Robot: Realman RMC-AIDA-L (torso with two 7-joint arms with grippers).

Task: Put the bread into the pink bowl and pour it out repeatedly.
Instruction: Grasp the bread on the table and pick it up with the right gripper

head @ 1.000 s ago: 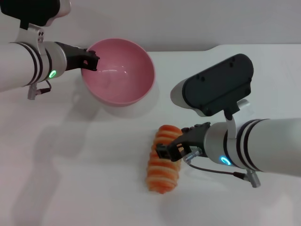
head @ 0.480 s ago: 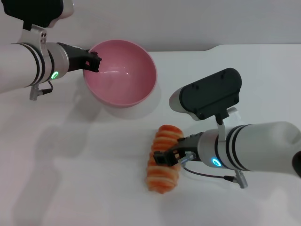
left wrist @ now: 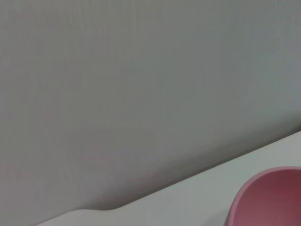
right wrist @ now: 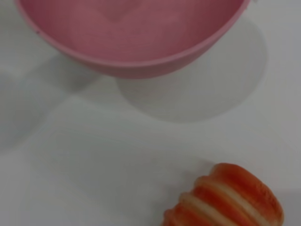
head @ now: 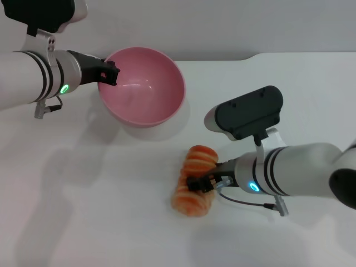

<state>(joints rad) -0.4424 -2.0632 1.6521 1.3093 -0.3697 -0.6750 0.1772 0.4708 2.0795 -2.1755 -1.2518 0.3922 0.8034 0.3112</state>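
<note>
The pink bowl (head: 143, 89) is at the back left, tilted with its opening toward me and empty. My left gripper (head: 109, 73) is shut on its left rim. The bowl also shows in the left wrist view (left wrist: 273, 197) and the right wrist view (right wrist: 131, 37). The bread (head: 192, 201) lies on the white table in front and to the right of the bowl, orange-brown striped face up; it also shows in the right wrist view (right wrist: 230, 200). My right gripper (head: 199, 182) is down on the bread's middle, its fingers closed across it.
The white table (head: 83, 211) ends at a rear edge (head: 222, 59) with a grey wall behind it. The bowl's shadow falls on the table between the bowl and the bread.
My right gripper has come down onto the bread and closed on its middle; the bread's near end has shifted slightly. The left gripper and the bowl have barely moved.
</note>
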